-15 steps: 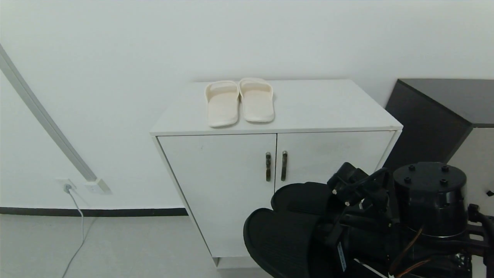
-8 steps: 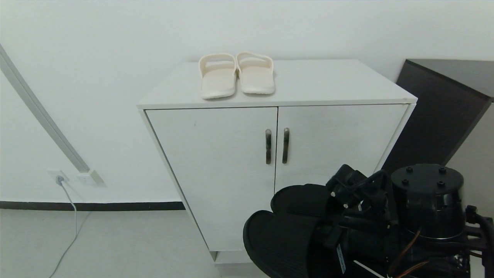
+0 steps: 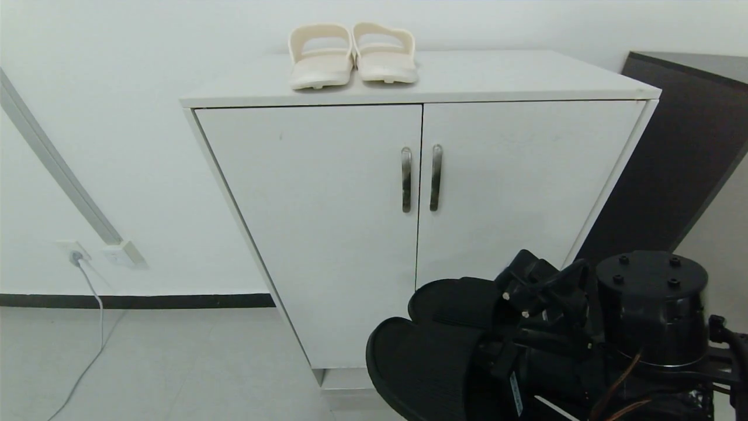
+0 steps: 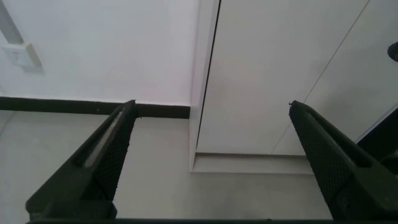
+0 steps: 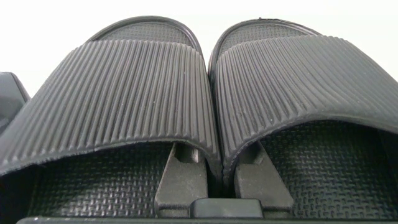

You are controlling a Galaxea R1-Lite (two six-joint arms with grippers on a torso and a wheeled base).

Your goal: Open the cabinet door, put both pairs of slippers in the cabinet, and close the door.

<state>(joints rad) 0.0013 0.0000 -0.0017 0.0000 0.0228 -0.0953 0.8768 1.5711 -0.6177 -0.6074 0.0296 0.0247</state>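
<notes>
The white cabinet (image 3: 526, 76) stands against the wall with both doors shut, its two metal handles (image 3: 406, 179) side by side at the middle seam. A pair of cream slippers (image 3: 352, 55) sits on its top, towards the left. In front of the right door, low down, my right gripper (image 5: 219, 177) is shut on a pair of black ribbed slippers (image 3: 438, 345), one finger under each strap and their inner sides pinched together. My left gripper (image 4: 211, 107) is open and holds nothing, in mid-air facing the cabinet's lower left corner (image 4: 196, 162).
A dark cabinet (image 3: 684, 146) stands close to the right of the white one. On the left wall are a slanted cable duct (image 3: 52, 164) and a socket (image 3: 76, 257) with a cable running down to the grey floor (image 3: 146, 362).
The whole head view has shifted: the cabinet now sits higher and larger, so the camera has moved. The black slippers in my right gripper keep their place in the picture.
</notes>
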